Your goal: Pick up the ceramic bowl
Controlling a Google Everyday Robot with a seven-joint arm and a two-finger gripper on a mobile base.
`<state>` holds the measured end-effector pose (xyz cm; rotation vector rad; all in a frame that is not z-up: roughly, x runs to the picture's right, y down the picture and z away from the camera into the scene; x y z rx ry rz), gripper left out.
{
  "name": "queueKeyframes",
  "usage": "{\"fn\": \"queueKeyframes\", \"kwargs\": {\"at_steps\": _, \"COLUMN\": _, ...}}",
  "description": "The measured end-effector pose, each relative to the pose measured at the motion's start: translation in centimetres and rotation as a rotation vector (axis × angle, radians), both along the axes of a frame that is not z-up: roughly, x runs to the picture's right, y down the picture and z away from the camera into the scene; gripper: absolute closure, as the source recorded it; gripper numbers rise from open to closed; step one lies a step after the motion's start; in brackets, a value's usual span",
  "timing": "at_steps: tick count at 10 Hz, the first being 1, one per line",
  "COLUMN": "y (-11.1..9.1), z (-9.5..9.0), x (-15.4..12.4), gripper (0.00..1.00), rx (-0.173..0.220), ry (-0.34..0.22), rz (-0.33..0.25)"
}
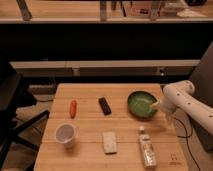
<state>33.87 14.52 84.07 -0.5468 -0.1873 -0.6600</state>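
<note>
One upright bowl [140, 104] (gripper [156, 105] at rim)

**A:** Where does the one camera sit?

**B:** High, beyond the near edge of the wooden table [87, 120]. It looks down and across the table toward the dark wall and the shelf [75, 20] behind it.

**A:** How near is it?

**B:** Middling. Nearly the whole tabletop fits, and a chair [12, 107] shows at the left border.

**A:** And the gripper?

**B:** The gripper [155, 105] is on the right side of the view, at the right rim of the ceramic bowl [139, 104].
</note>
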Motion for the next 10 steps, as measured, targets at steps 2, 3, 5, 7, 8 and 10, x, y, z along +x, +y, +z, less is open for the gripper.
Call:
{"fn": "queueKeyframes", "kwargs": {"at_steps": 2, "y": 0.19, "z": 0.16, "x": 0.18, "gripper": 0.24, "rx": -0.003, "ry": 0.004, "rz": -0.003}}
{"fn": "queueKeyframes", "kwargs": {"at_steps": 3, "y": 0.3, "z": 0.23, "x": 0.3, "gripper": 0.25, "rx": -0.004, "ry": 0.007, "rz": -0.005}}
{"fn": "queueKeyframes", "kwargs": {"at_steps": 5, "y": 0.54, "z": 0.4, "x": 0.49, "gripper": 0.21, "rx": -0.008, "ry": 0.012, "rz": -0.006}}
{"fn": "queueKeyframes", "kwargs": {"at_steps": 7, "y": 0.57, "z": 0.45, "x": 0.53, "gripper": 0.32, "rx": -0.008, "ry": 0.013, "rz": -0.008}}
{"fn": "queueKeyframes", "kwargs": {"at_steps": 8, "y": 0.55, "z": 0.48, "x": 0.61, "gripper": 0.43, "rx": -0.008, "ry": 0.015, "rz": -0.01}}
{"fn": "queueKeyframes", "kwargs": {"at_steps": 10, "y": 0.51, "z": 0.57, "x": 0.67, "gripper": 0.62, "rx": -0.009, "ry": 0.017, "rz": -0.015}}
